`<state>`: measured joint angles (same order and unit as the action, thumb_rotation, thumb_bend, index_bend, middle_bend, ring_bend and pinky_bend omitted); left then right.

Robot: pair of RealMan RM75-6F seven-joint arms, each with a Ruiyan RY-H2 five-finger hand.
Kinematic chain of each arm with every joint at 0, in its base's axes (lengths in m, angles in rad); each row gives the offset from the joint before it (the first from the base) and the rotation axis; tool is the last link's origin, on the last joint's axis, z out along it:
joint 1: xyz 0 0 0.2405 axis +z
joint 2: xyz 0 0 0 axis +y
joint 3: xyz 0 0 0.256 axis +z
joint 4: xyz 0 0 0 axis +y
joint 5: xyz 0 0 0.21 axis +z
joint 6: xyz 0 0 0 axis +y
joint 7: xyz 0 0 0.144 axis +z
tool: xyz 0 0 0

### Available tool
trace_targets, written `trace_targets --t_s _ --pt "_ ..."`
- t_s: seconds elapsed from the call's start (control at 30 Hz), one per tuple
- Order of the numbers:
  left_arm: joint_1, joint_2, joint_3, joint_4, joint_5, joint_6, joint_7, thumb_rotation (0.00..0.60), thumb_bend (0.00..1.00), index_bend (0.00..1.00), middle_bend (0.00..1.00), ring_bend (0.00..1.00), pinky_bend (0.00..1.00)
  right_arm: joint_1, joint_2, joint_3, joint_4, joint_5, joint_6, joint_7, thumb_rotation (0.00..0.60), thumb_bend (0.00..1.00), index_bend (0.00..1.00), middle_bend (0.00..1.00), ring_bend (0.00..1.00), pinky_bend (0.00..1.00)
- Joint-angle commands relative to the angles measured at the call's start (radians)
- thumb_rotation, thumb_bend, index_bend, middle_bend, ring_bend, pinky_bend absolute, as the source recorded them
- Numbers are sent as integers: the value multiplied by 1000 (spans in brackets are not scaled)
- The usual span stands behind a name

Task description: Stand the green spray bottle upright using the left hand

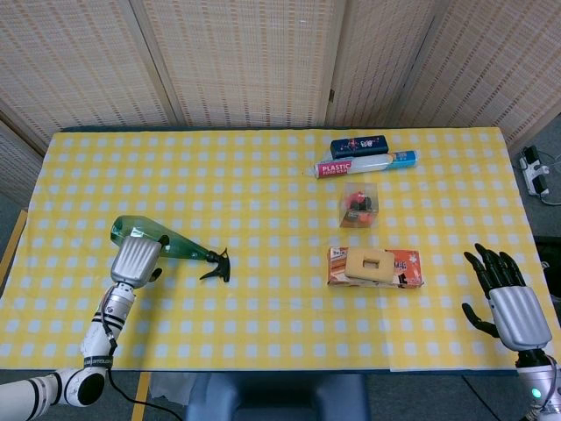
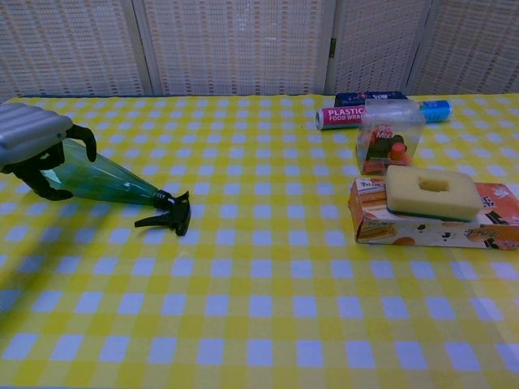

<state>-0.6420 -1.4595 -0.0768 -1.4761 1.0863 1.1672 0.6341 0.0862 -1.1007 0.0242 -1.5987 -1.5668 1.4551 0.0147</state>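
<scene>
The green spray bottle (image 1: 153, 237) (image 2: 101, 177) lies on its side on the yellow checked table (image 1: 263, 193). Its black nozzle (image 1: 216, 263) (image 2: 166, 215) points right. My left hand (image 1: 134, 259) (image 2: 40, 139) hangs over the fat end of the bottle, fingers arched over it and thumb below it, without a closed grip. At the table's front right edge my right hand (image 1: 507, 303) is open with its fingers spread, holding nothing; the chest view does not show it.
A yellow sponge (image 1: 373, 262) (image 2: 430, 191) lies on an orange box (image 1: 408, 270) (image 2: 438, 228) right of centre. Behind it stand a clear box (image 1: 358, 203) (image 2: 391, 136), a plastic wrap roll (image 1: 364, 164) and a dark blue pack (image 1: 359, 144).
</scene>
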Motion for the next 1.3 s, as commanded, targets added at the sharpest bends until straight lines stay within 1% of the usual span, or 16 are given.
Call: trace_targets --t_s 0.03,0.1,0.27,0.37,0.53,0.7,0.93,1.03,1.1,1.2,1.3 --pt "-22 -36 -11 37 9 -16 27 600 253 397 1000 1000 1000 2 4 2 0 10 -6 6 600 362 0 0 0 0" --pt "-34 -58 -15 65 5 -38 30 600 253 397 1000 1000 1000 1 7 3 -1 12 -5 11 600 361 0 0 0 0" --pt "-80 -131 -42 187 -50 -127 52 600 253 397 1000 1000 1000 -5 18 5 1 20 1 31 600 361 0 0 0 0" --pt "-99 -159 -50 228 -69 -160 60 600 253 391 1000 1000 1000 -9 26 8 5 27 8 46 600 362 0 0 0 0" --pt "-116 -187 -53 260 -77 -189 64 600 253 386 1000 1000 1000 -13 36 11 10 40 7 68 600 362 0 0 0 0" --pt "-124 -203 -52 274 -69 -191 67 600 253 385 1000 1000 1000 -15 42 11 12 42 6 78 600 362 0 0 0 0" --pt "-134 -227 -55 332 -91 -227 62 600 253 415 1000 1000 1000 -21 43 7 7 31 19 74 600 361 0 0 0 0" --pt "-133 -241 -57 366 -80 -220 46 600 252 470 1000 1000 1000 -21 42 8 7 31 18 71 600 362 0 0 0 0" --pt "-131 -250 -57 386 -60 -200 31 600 253 539 1000 1000 1000 -19 42 7 7 32 15 70 600 362 0 0 0 0" --pt "-123 -271 -58 425 -13 -155 -11 600 255 669 1000 1000 1000 -16 41 7 7 30 9 69 600 362 0 0 0 0" --pt "-115 -288 -55 463 33 -123 -62 600 263 752 1000 1000 1000 -15 41 5 6 25 9 68 600 362 0 0 0 0"
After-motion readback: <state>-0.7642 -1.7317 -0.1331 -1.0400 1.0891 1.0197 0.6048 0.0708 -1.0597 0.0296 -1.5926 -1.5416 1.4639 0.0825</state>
